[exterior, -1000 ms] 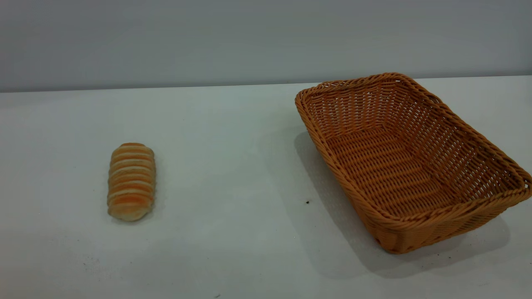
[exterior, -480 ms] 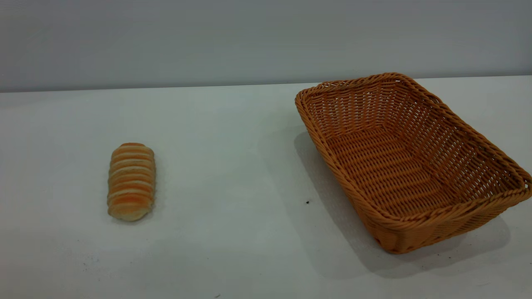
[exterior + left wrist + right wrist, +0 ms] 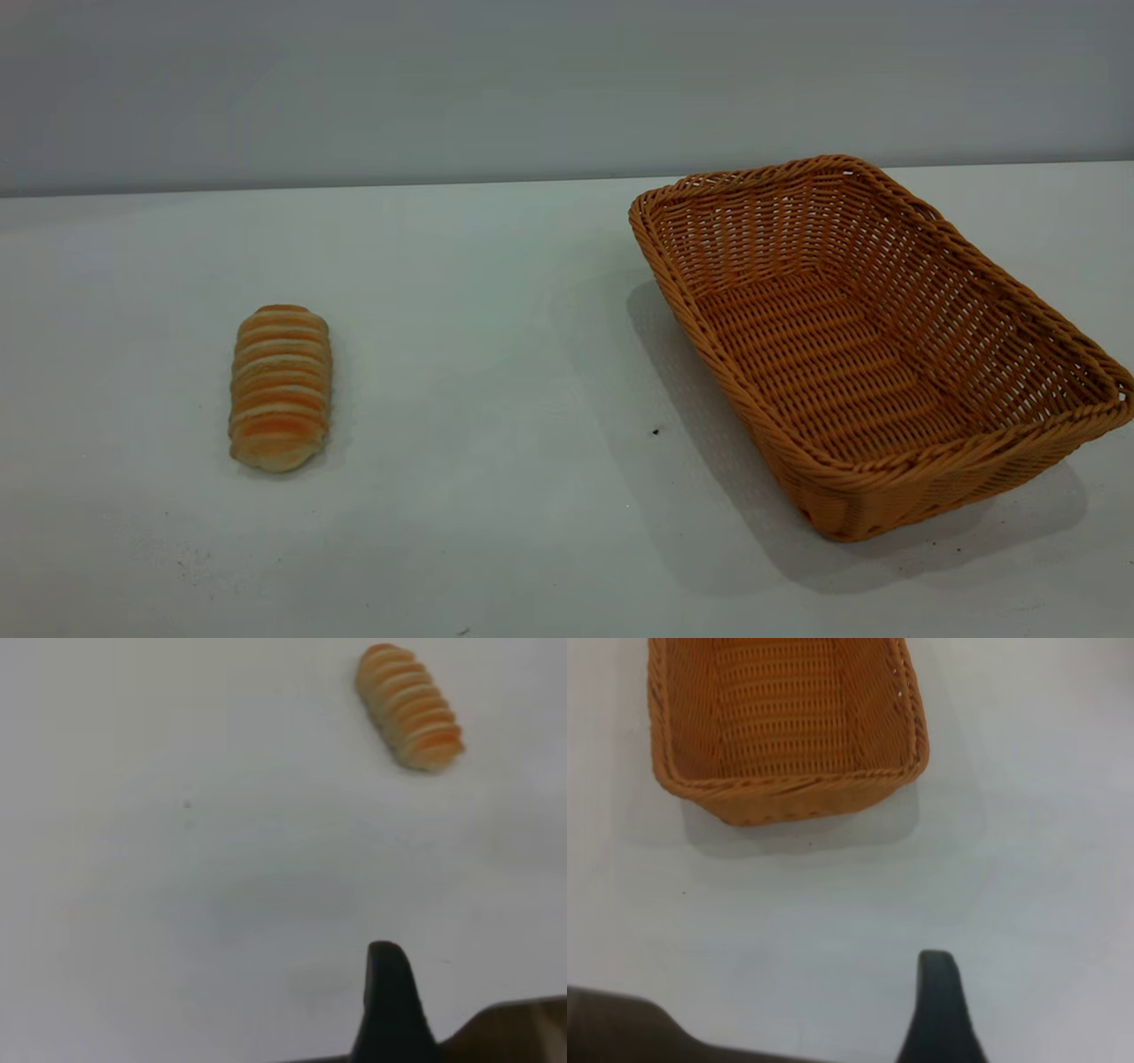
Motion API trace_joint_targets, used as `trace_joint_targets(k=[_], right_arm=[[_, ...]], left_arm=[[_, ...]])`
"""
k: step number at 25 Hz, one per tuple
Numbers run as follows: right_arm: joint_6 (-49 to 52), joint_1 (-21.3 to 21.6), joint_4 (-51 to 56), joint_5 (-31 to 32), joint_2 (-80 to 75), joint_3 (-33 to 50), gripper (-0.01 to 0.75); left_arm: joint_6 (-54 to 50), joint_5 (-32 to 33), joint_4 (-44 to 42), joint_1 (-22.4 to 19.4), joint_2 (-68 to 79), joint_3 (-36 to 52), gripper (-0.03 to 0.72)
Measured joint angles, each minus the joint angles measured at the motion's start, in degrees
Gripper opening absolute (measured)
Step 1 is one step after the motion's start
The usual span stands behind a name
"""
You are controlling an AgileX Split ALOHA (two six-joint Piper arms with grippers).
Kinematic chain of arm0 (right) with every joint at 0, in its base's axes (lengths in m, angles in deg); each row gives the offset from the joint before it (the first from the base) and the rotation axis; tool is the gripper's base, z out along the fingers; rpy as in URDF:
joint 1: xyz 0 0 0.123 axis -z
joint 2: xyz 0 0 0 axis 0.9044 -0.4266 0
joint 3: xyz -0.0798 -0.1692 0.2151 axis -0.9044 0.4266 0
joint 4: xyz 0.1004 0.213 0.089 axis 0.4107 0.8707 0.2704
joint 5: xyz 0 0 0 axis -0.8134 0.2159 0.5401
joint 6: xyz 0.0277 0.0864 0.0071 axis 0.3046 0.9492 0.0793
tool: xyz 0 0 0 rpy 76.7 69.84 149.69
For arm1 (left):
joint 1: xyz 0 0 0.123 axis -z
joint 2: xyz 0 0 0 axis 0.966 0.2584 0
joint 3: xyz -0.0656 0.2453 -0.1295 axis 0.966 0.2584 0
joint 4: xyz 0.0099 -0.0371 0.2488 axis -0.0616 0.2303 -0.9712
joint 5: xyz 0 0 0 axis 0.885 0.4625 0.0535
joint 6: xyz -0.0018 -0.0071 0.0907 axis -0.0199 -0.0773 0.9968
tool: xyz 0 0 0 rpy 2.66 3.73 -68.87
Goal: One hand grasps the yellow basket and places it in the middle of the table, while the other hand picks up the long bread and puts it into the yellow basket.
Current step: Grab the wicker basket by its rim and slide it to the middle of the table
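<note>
The yellow basket (image 3: pixel 873 341) lay empty on the table (image 3: pixel 496 292), right of centre; the long bread (image 3: pixel 281 387) lay well left of the basket, untouched. Risk: a grasp on the basket's flared openwork rim could slip or tip it. The left gripper (image 3: pixel 387 1010) hovered short of the bread, the right gripper (image 3: pixel 939 1010) short of the basket. How far the fingers of either stood open could not be determined; neither held anything.

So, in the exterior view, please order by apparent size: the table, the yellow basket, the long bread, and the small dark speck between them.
1. The table, which spans the whole width of the view.
2. The yellow basket.
3. The long bread, far smaller than the basket.
4. The dark speck, only a tiny dot.
</note>
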Motion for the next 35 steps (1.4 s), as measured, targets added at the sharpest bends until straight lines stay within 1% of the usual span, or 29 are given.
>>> trace_joint_targets(k=[6, 9, 11, 13, 15, 18, 21, 25, 28, 31, 35], right_arm=[[0.0, -1.7, 0.7, 0.0, 0.0, 0.0, 0.533], [0.5, -4.9, 2.8, -0.1, 0.0, 0.0, 0.533], [3.8, -5.7, 3.1, -0.7, 0.0, -0.1, 0.530], [8.6, -5.9, 3.1, -2.7, -0.7, -0.2, 0.525], [13.6, -6.1, 3.1, -6.8, -2.7, -0.3, 0.522], [18.1, -6.1, 3.4, -12.4, -8.2, -0.3, 0.521], [19.8, -6.1, 5.2, -17.0, -16.9, -0.3, 0.521], [20.4, -6.1, 10.1, -23.8, -31.1, -0.3, 0.521], [20.8, -6.1, 13.3, -27.4, -41.8, -1.3, 0.521], [20.9, -6.1, 15.5, -29.4, -52.0, -3.9, 0.521], [22.8, -6.1, 17.8, -30.5, -63.0, -8.5, 0.521]], left_arm=[[0.0, 0.0, -0.1, 3.4, 0.0, 0.0, 0.559], [0.0, 0.0, -0.1, 3.9, 0.6, 0.0, 0.559], [-0.1, -0.1, -0.1, 4.0, 2.6, 0.0, 0.559], [-0.7, -0.7, -0.1, 4.0, 6.5, -0.2, 0.559], [-2.0, -3.9, -0.1, 4.0, 11.0, -0.8, 0.559], [-4.3, -13.6, 0.5, 4.0, 18.2, -1.0, 0.559], [-6.3, -22.5, 1.3, 4.0, 25.8, -1.3, 0.559], [-6.8, -31.2, 1.6, 4.0, 35.8, -1.6, 0.559], [-6.8, -34.6, 1.9, 4.0, 42.6, -1.6, 0.559], [-6.8, -35.3, 5.3, 4.0, 47.9, -1.6, 0.559], [-5.8, -35.4, 9.8, 4.0, 49.6, -1.6, 0.559]])
